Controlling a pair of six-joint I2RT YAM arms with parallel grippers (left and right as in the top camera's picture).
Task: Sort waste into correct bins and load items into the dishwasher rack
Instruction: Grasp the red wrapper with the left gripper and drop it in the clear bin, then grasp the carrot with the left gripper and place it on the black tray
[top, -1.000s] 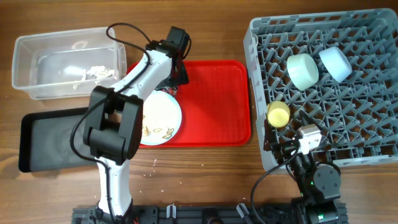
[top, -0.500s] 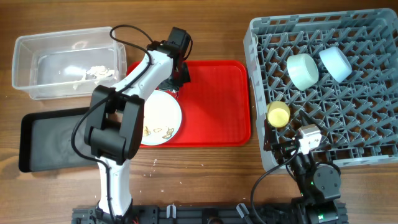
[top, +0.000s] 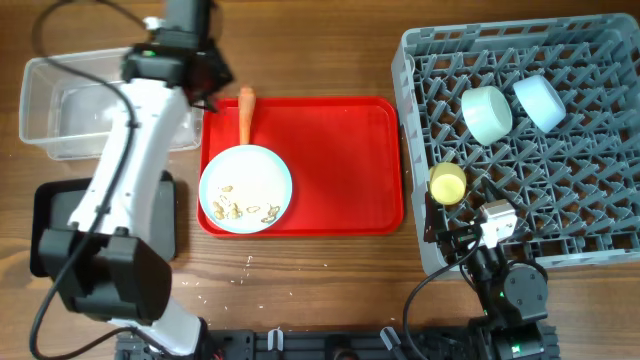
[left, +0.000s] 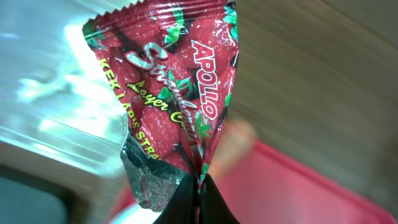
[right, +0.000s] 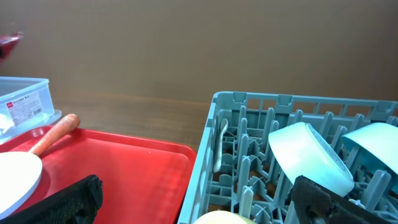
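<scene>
My left gripper (left: 199, 202) is shut on the bottom edge of a red strawberry-print wrapper (left: 168, 99), which hangs above the near end of the clear tub (left: 43, 93). From overhead, the left gripper (top: 203, 78) is over the clear tub's (top: 70, 110) right rim. An orange carrot (top: 244, 113) lies on the red tray (top: 340, 170) beside the pale blue plate (top: 246, 189), which holds peanut shells. The right gripper (right: 199, 202) stands open at the front corner of the grey rack (top: 560, 200). In the rack are a mint bowl (top: 487, 113), a blue bowl (top: 540, 102), a yellow cup (top: 447, 183) and a white spoon (right: 219, 146).
The black tray (top: 55, 230) lies at the front left, partly under the left arm. A few crumbs (top: 250, 263) dot the wood in front of the red tray. The right wrist view also shows the carrot (right: 55, 132) and the red tray (right: 124, 168).
The left gripper shut on the wrapper at the tray's back left, then rose and swung left to the clear tub's rim, uncovering the carrot. The right arm has not moved.
</scene>
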